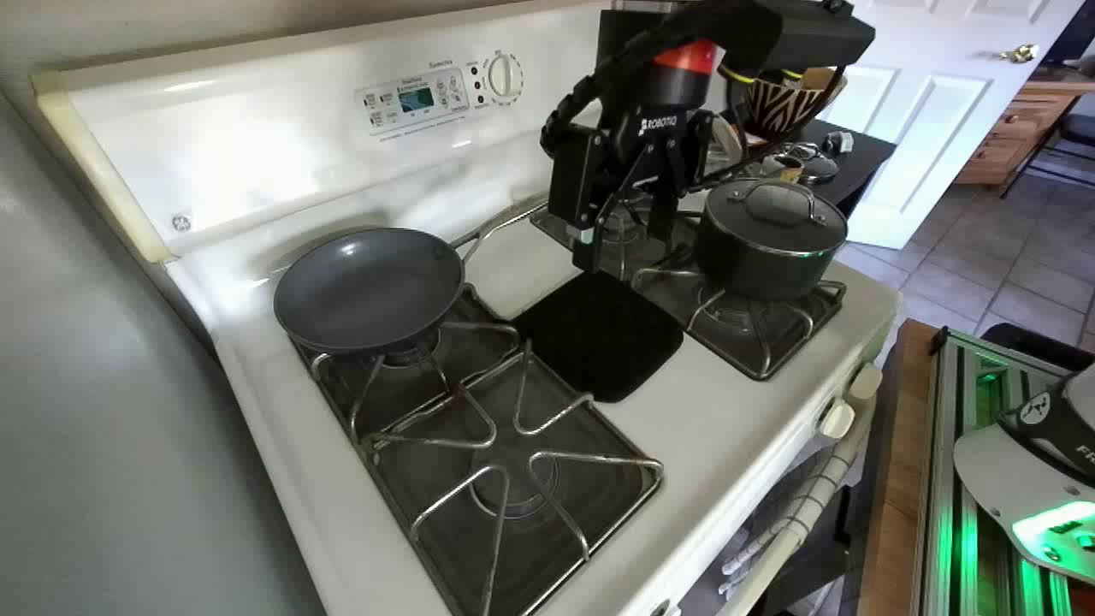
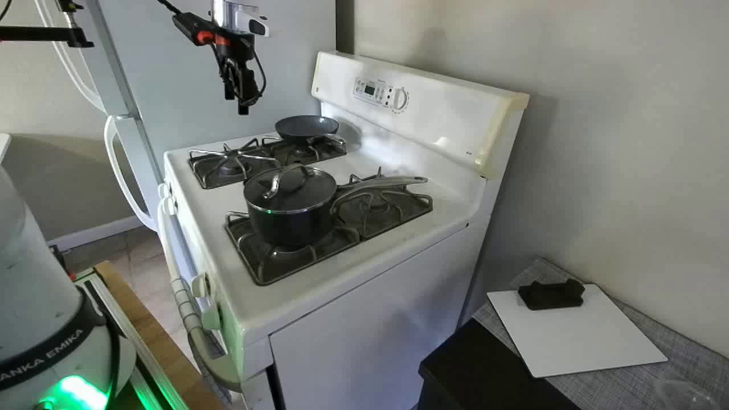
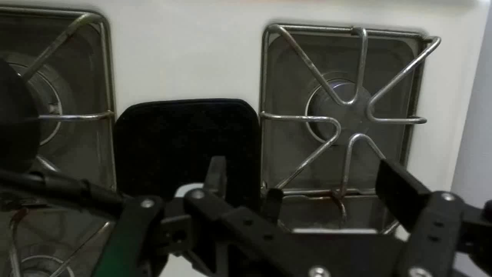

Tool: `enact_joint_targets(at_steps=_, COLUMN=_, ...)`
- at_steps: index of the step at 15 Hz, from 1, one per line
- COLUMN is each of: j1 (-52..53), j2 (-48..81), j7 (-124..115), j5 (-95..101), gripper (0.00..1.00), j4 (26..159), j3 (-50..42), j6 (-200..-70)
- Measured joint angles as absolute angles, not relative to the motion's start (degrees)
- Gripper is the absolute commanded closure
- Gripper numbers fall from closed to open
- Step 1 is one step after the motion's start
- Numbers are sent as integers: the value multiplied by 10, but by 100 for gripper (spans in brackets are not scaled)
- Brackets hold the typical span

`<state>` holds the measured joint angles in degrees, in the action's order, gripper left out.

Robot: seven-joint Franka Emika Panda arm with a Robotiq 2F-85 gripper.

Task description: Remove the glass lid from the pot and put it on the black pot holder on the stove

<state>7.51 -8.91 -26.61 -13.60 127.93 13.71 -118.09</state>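
The pot [image 1: 761, 269] stands on a front burner, with the glass lid [image 1: 791, 205] resting on it, arched handle up. Pot [image 2: 290, 228] and lid [image 2: 307, 191] also show in an exterior view. The pot's dark rounded side [image 3: 15, 115] enters the wrist view at left. The black pot holder [image 1: 607, 342] lies flat between the grates of the stove [image 1: 693, 445]; it also shows in the wrist view [image 3: 180, 142]. My gripper [image 1: 623, 244] is open and empty, in the air above the stove, apart from lid and pot. The wrist view shows its fingers [image 3: 326, 184] spread.
A grey frying pan [image 1: 368, 291] sits on a back burner, also in an exterior view [image 2: 304, 126]. The pot's long handle [image 2: 381, 183] reaches toward the back panel. A patterned bowl [image 1: 787, 107] and another lid [image 1: 817, 167] stand beyond the stove. A pale board [image 2: 575, 336] lies beside it.
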Motion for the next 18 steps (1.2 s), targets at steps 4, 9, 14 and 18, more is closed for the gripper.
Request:
enact_joint_targets(at_steps=4, j1=75, j2=-89, j7=-266, j5=-136, gripper=0, j4=1279, j3=137, j6=-1181)
enact_joint_targets(at_steps=9, j1=74, j2=-89, j7=-270, j5=-139, gripper=0, j4=1278, j3=127, j6=-1180)
enact_joint_targets(at_steps=14, j1=41, j2=-88, j7=-268, j5=-171, gripper=0, j4=1259, j3=62, j6=-1126)
enact_joint_targets(at_steps=18, j1=12, j2=-88, j7=-195, j5=-187, gripper=0, j4=1226, j3=9, j6=-1001)
